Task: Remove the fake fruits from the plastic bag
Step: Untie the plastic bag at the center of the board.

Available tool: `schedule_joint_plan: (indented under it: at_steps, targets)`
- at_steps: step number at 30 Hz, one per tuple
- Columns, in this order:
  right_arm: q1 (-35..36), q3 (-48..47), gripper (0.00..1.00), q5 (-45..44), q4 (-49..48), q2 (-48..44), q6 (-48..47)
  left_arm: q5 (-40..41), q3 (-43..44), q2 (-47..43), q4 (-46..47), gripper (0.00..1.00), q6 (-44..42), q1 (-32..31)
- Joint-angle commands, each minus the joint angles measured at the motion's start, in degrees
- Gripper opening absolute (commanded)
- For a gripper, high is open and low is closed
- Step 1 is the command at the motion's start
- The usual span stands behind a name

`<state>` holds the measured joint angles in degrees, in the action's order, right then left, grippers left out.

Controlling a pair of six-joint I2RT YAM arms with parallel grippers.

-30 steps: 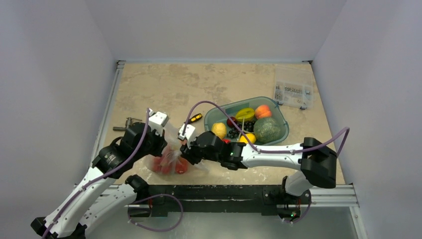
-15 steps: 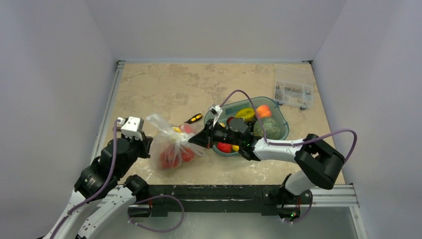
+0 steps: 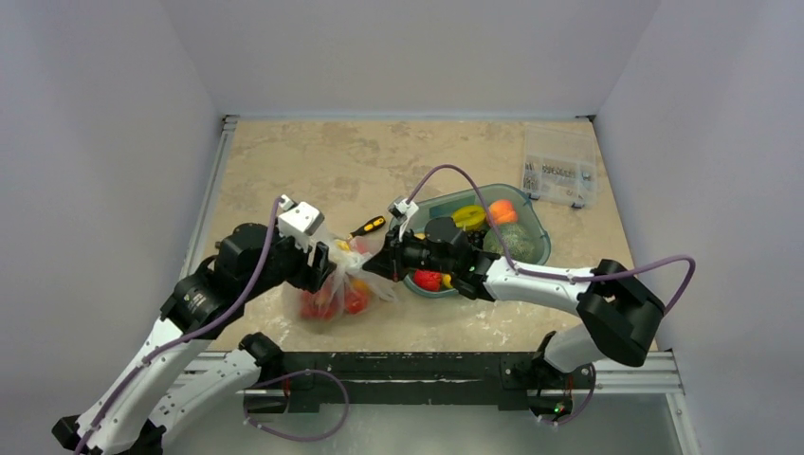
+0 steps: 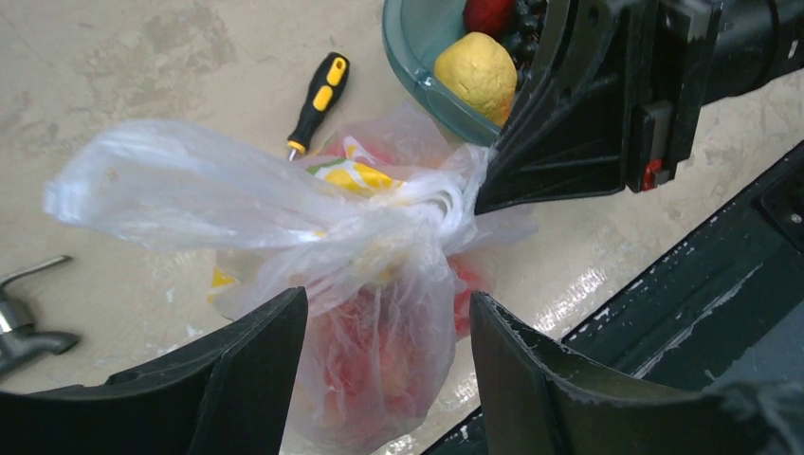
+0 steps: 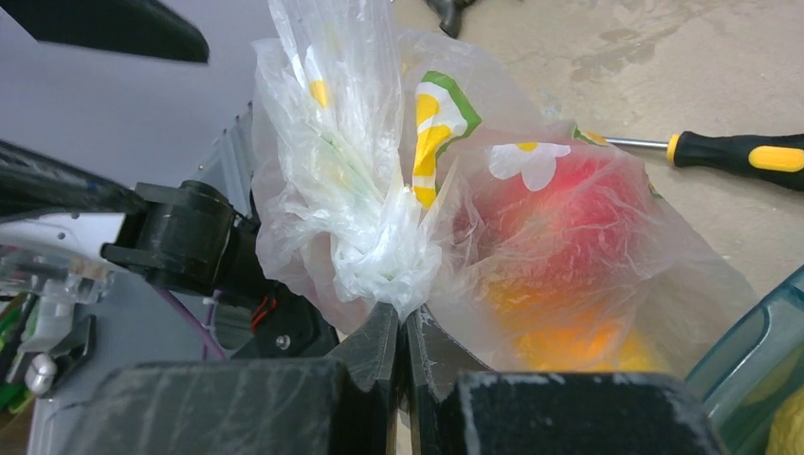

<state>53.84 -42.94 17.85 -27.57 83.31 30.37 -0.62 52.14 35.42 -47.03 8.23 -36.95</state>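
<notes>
The desk (image 3: 313,161) has a beige, marbled top with a faint sheen. Plain pale lilac-grey walls close it in: a back wall (image 3: 408,47), a left wall (image 3: 95,142) and a right wall (image 3: 721,142). A silver rail (image 3: 210,199) runs along its left edge, and a black beam (image 3: 417,365) crosses its near edge. The light is even and soft.

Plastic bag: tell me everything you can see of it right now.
The plastic bag is thin, clear and crinkly, with a printed daisy pattern near its twisted neck. Red and orange fruits show through it. The right gripper is shut on the neck; the left gripper, jaws open, points at it from just short of it. It sits beside the tub, near a screwdriver.
</notes>
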Motion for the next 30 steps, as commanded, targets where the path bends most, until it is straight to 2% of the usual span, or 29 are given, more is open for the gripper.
schedule_joint_plan:
  at_steps: [1,7,10,12,13,15,17,18,19,22,24,25,26,27,28,29,30]
  targets:
    - [1.0,-3.33,0.0,-2.84,4.67,-1.72,-4.8,4.19,5.56,3.95,0.28,0.63,-6.32,-0.64]
    - [5.12,-6.65,0.0,-7.39,8.49,-1.34,-8.06,7.63,1.12,7.35,4.69,0.6,-5.65,-2.48]
    - [6.8,-7.9,0.0,-9.14,9.44,-1.26,-9.35,2.44,-1.14,8.41,6.38,0.59,-6.23,-2.59]
    - [7.02,-7.53,0.0,-10.03,8.33,-1.7,-9.01,2.3,-1.41,9.41,4.98,0.56,-6.99,-2.74]
    - [6.91,-7.13,0.0,-10.01,7.34,-2.06,-8.47,3.81,-1.95,9.57,4.79,0.5,-7.04,-2.74]
    - [6.05,-5.6,0.0,-9.7,4.51,-2.86,-4.57,4.76,-1.79,9.37,3.82,0.28,-6.8,-2.78]
    - [3.11,-2.52,0.0,-6.37,-2.13,-3.7,2.1,5.62,-1.64,8.48,3.17,0.14,-6.66,-2.8]
    - [1.21,-0.46,0.0,-3.17,-6.95,-3.6,6.47,6.27,-1.83,7.4,3.29,0.05,-6.71,-2.78]
    - [-0.5,1.75,0.0,1.67,-12.58,-2.74,11.43,6.62,-2.2,6.51,3.56,0.0,-6.67,-2.79]
    - [-3.72,5.83,0.0,11.68,-30.15,1.71,24.43,8.29,-2.92,3.21,4.07,0.0,-6.66,-2.78]
    - [-4.17,5.79,0.0,14.56,-35.58,4.2,27.95,10.34,-3.7,0.62,4.62,0.0,-6.71,-2.8]
    - [-4.24,5.07,0.0,14.92,-34.92,4.74,27.57,10.76,-4.03,-0.47,5.04,0.0,-6.82,-2.78]
    - [-4.19,3.85,0.0,13.79,-30.01,4.45,24.89,10.77,-4.44,-1.52,5.4,0.0,-6.93,-2.8]
    - [-3.99,1.38,0.0,8.83,-20.98,3.12,18.4,10.55,-4.84,-2.38,5.83,0.0,-7.05,-2.78]
    - [-2.01,-2.27,0.02,-3.17,-1.77,0.6,10.83,10.29,-5.12,-3.32,6.21,0.0,-7.0,-2.78]
    - [1.32,-6.58,0.08,-14.24,9.82,-0.65,2.7,10.28,-5.4,-3.73,6.42,0.0,-7.04,-2.82]
    - [5.8,-9.9,0.18,-25.47,16.85,-1.21,-4.0,10.36,-5.42,-3.75,6.42,0.0,-7.03,-2.83]
